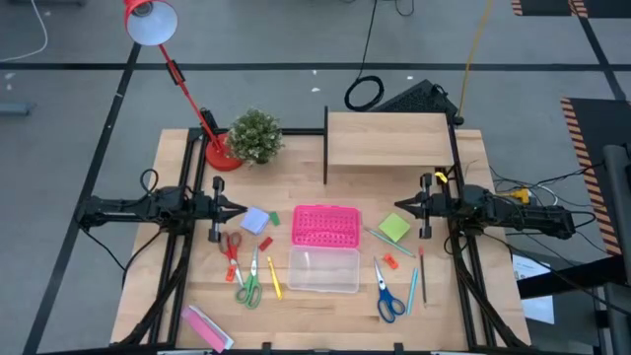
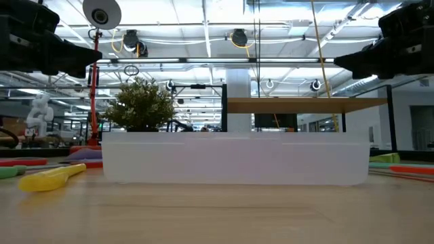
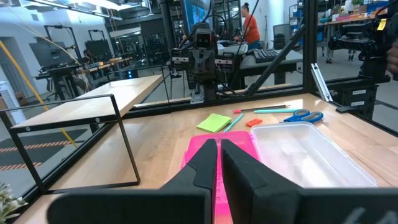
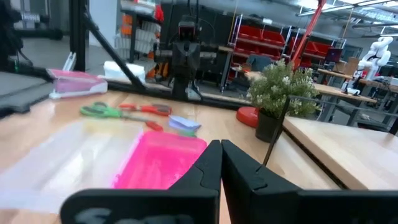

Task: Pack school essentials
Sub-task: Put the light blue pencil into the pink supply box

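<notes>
— From above, why is nothing packed yet?
— Only the left arm waits. The left gripper [image 1: 240, 209] and right gripper [image 1: 399, 204], clenched empty, flank the box [image 1: 323, 269]; scissors [image 1: 388, 299], pencils [image 1: 273, 279] and pads [image 1: 394, 228] lie around it.
— The wrist views?
— Fingers [image 3: 208, 163] pressed together, nothing between.

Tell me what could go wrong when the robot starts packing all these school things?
The yellow pen and two scissors lie close together left of the clear box, so the left gripper might nudge one while grabbing another. The tiny orange eraser looks hard to pinch and could skid away. The pink lid sits against the box, so the right gripper might bump it.
</notes>
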`<state>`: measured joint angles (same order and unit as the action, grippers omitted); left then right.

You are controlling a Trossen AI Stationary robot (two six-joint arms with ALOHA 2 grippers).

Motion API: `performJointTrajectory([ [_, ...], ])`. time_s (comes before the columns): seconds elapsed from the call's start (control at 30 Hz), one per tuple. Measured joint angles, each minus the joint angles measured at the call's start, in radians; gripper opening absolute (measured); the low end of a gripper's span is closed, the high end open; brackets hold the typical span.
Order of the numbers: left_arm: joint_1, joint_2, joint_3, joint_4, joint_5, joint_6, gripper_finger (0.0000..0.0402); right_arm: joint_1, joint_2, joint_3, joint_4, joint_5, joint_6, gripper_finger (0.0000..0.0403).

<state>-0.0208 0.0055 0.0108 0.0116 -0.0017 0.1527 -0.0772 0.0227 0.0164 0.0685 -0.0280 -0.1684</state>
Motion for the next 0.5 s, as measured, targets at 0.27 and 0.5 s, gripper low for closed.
performJointTrajectory([
  [0.27,0.0,0.0,0.0,0.0,0.0,0.0,0.0026,0.0,0.026,0.098,0.002,0.0,0.052,0.0],
  [0.5,0.0,0.0,0.0,0.0,0.0,0.0,0.0026,0.0,0.141,0.238,0.0,0.003,0.054,0.0],
])
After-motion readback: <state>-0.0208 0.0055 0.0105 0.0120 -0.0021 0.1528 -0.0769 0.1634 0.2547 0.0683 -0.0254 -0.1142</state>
